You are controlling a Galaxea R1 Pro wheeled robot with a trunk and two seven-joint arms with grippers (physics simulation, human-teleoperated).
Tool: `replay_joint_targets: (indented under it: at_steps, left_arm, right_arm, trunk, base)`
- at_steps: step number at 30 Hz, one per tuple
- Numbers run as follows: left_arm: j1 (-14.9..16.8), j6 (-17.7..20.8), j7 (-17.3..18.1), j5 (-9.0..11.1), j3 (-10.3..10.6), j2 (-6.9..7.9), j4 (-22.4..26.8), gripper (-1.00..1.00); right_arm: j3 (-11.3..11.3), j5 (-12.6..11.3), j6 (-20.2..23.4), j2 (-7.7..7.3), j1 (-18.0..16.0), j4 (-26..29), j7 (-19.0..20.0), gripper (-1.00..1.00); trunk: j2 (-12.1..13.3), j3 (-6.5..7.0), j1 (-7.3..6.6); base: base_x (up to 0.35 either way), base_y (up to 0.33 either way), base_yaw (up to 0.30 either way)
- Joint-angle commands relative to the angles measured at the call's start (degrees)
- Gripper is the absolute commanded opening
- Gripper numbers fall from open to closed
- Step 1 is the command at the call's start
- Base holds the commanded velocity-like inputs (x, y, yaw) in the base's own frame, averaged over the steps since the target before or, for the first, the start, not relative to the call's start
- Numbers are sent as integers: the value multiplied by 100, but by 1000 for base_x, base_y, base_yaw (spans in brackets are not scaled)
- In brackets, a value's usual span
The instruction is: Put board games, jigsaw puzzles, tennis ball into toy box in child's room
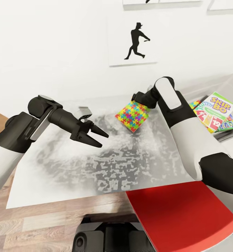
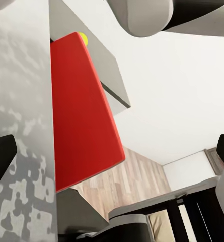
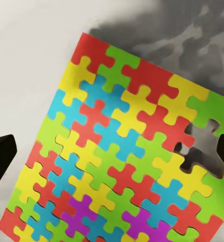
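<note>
Tennis ball (image 2: 82,37) half behind red panel (image 2: 81,111)

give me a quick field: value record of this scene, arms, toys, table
left gripper: open, empty, above the grey table
right gripper: open, over the jigsaw puzzle, not gripping it
jigsaw puzzle: multicoloured, one piece missing
Skip-Bo game: in the toy box, at the right
tennis ball: behind the red panel
wall: batter silhouette poster

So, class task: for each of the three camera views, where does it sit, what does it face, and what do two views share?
Head view: above, facing down at the table; both arms, left gripper open.
Left wrist view: faces the red panel and tennis ball; fingertips at the edges.
Right wrist view: faces the jigsaw puzzle.
Shared: the jigsaw puzzle, head and right wrist views.
</note>
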State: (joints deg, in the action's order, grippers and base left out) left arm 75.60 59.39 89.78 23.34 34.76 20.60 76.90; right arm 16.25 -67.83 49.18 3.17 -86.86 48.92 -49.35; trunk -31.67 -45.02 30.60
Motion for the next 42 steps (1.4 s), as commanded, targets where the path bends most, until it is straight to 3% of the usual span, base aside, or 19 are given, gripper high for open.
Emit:
replay_joint_targets:
  at_steps: [1,30,42]
  left_arm:
    - [7,61,22,5,13,4,0,100]
    - [7,61,22,4,13,-3,0,100]
    - [7,61,22,-2,6,0,0,100]
  right_arm:
    - [10,-54,6,-1,-22,39,-72,100]
    - [36,-54,4,-43,-95,66,-85,100]
    - [8,-63,31,-15,-149,43,-133,100]
  trunk:
    - [-7,-16,2]
    - [-7,-288,2]
    - [-7,-304,2]
  base:
    - [0,0,0]
    - [0,0,0]
    - [0,0,0]
